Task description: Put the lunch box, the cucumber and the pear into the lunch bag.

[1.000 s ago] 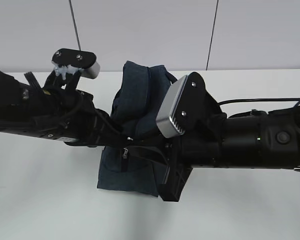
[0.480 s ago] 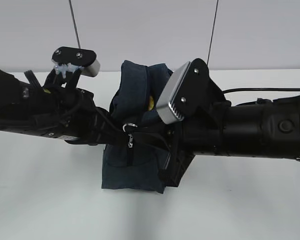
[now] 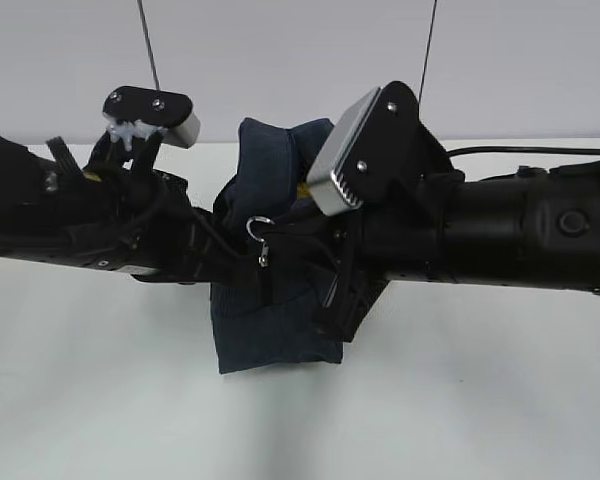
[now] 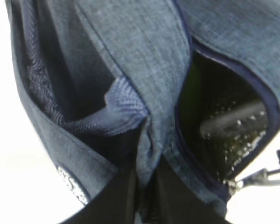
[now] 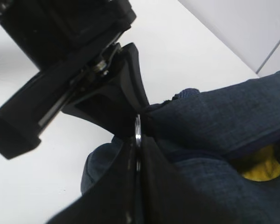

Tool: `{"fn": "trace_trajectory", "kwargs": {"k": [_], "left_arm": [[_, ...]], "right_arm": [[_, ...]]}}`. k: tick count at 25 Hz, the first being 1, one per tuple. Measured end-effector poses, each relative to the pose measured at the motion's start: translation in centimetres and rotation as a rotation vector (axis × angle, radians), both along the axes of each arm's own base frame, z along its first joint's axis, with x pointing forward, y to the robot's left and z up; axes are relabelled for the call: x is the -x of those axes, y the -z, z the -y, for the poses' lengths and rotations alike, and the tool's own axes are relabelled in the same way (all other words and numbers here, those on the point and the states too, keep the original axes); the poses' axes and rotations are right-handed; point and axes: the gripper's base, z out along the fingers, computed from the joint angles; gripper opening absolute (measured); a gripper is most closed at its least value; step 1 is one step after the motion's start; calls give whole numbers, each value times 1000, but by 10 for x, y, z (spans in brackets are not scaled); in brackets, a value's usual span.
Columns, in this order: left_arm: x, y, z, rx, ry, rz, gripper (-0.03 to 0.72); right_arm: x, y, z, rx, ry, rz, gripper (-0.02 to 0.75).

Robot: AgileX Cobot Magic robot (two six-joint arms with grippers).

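Note:
The dark navy lunch bag stands on the white table between my two arms. My left gripper is shut on a fold of the bag's fabric beside the open zipper mouth. My right gripper is shut on the silver ring pull, seen edge-on between its jaws; the ring pull also shows from outside. A patch of the yellow pear shows inside the opening. Dark greenish, glinting shapes lie deeper in the bag; I cannot tell the lunch box from the cucumber there.
The left arm and the right arm stretch across the white table from either side and crowd the bag. A pale wall with two seams rises behind.
The zipper slider and ring have risen up the bag's front, and the right wrist has lifted. The bag's base has slid right. A bit of yellow pear came into view.

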Motion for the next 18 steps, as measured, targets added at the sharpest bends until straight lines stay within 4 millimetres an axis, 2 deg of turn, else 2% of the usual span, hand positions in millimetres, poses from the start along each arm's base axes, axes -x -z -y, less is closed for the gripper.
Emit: {"fn": "trace_trajectory", "kwargs": {"k": [6,14,18], "left_arm": [[-1,-3,2,8,-1,9,3],[0,-3,2,12,1,4,3],[3,-11,0,28,0,22,3]], "right_arm": [[2,-11,8,30,55,31,0],[5,-9,7,32,42,-22,0],[9,-12,6,17,12,-52,0]]}}
